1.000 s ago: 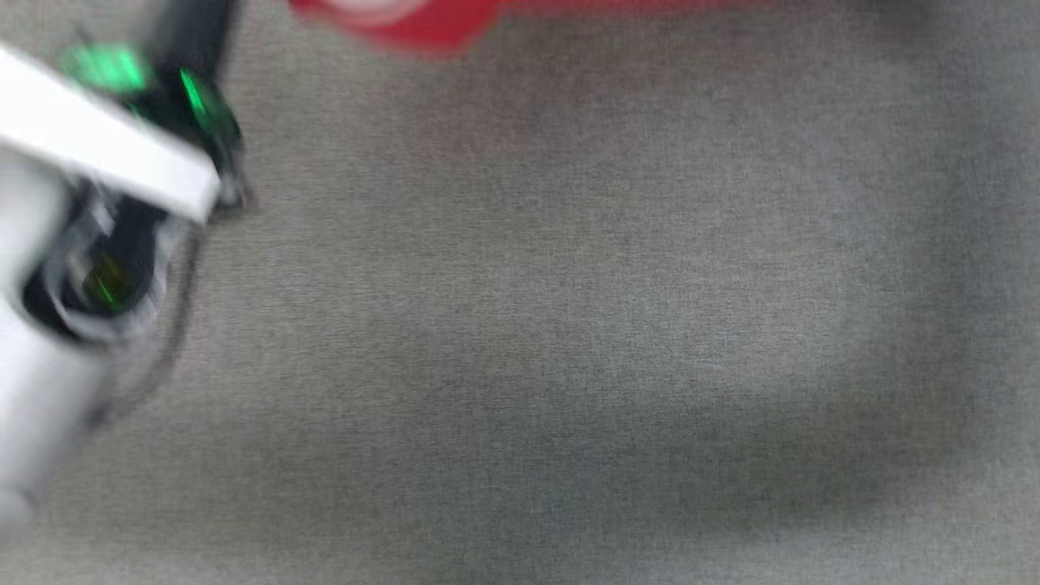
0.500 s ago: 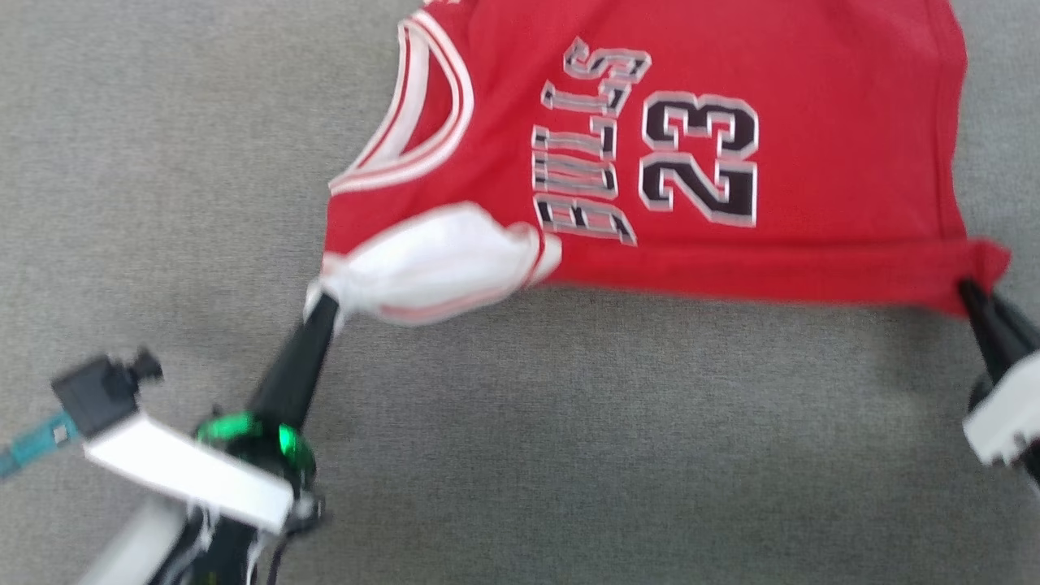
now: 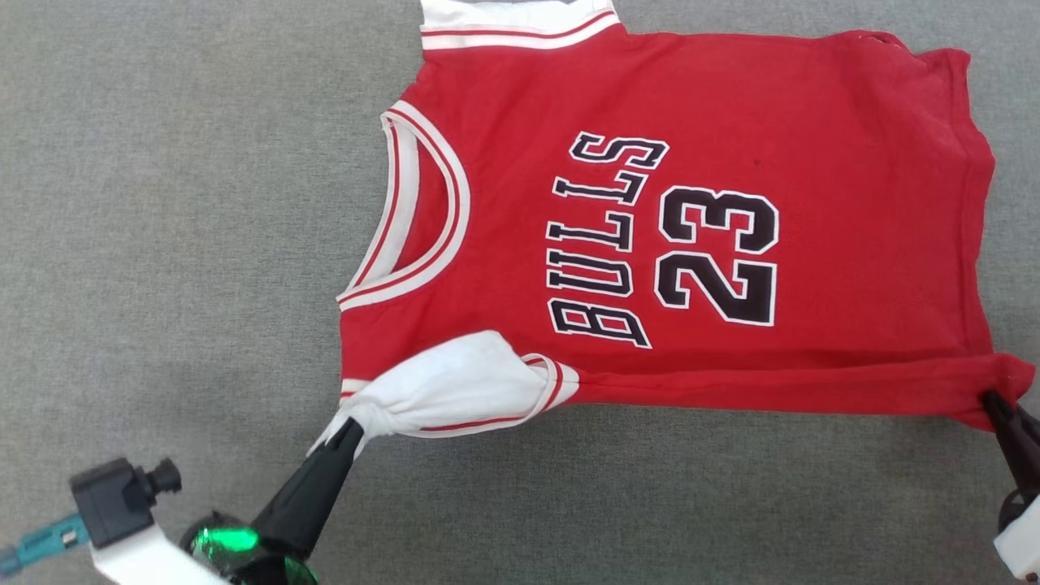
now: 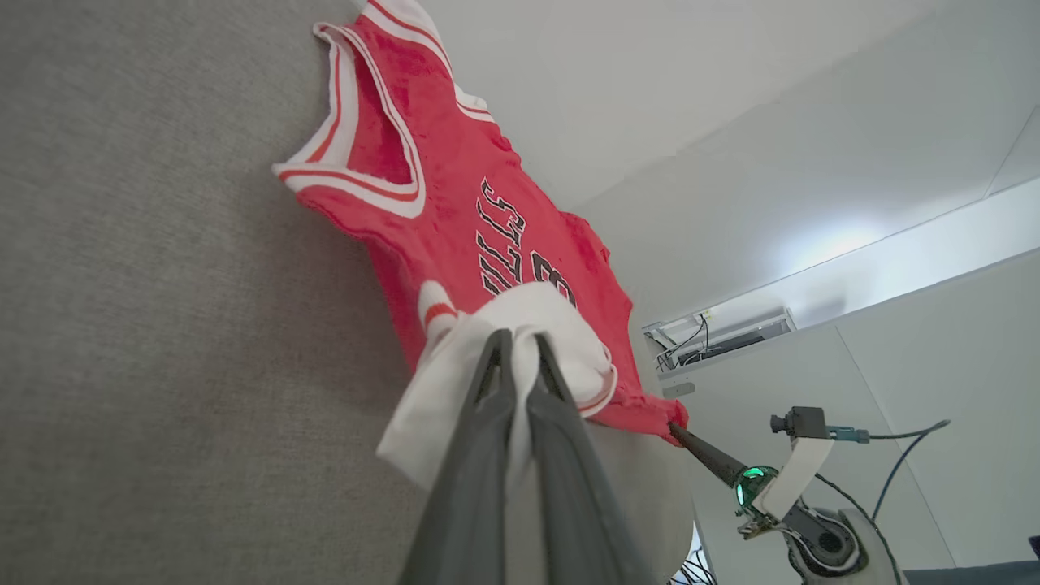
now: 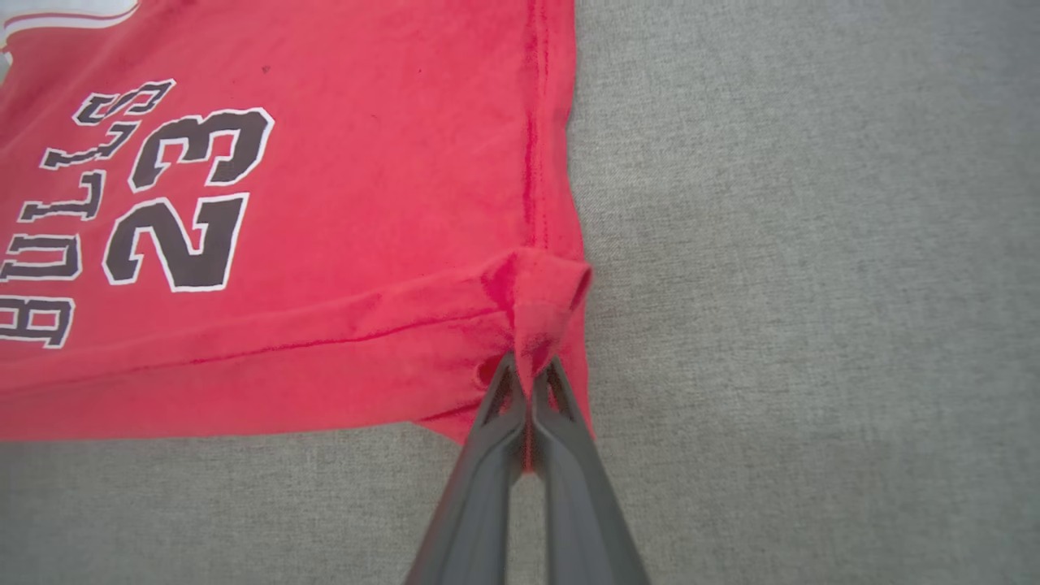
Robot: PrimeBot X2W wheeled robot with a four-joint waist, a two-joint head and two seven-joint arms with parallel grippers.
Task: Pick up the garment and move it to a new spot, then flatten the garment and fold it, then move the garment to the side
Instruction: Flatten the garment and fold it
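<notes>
Red shirt (image 3: 691,236) lies front-up on the grey cloth surface (image 3: 162,203), neck toward the robot's left and bottom hem toward its right. It is mostly flat, but the near long edge is rolled into a ridge and looks slightly lifted.

Robot's left gripper (image 3: 345,431) has its fingers pressed together, pinching the bunched white sleeve (image 3: 455,382) at the near shoulder. Robot's right gripper (image 3: 993,400) is likewise closed, pinching the near hem corner (image 3: 1007,375); the right wrist view shows red cloth puckered between the tips. Both grips sit on the same long side, probably so the two arms can keep that edge taut and lay the body flat without bunching. The far sleeve (image 3: 512,16) lies flat at the top.

Judged stage: placing and flattening, with folding not yet begun. The near sleeve is crumpled and will need spreading once let go. Risk: the hem pinch is thin and could slip under a hard pull, and soft jersey wrinkles easily.
</notes>
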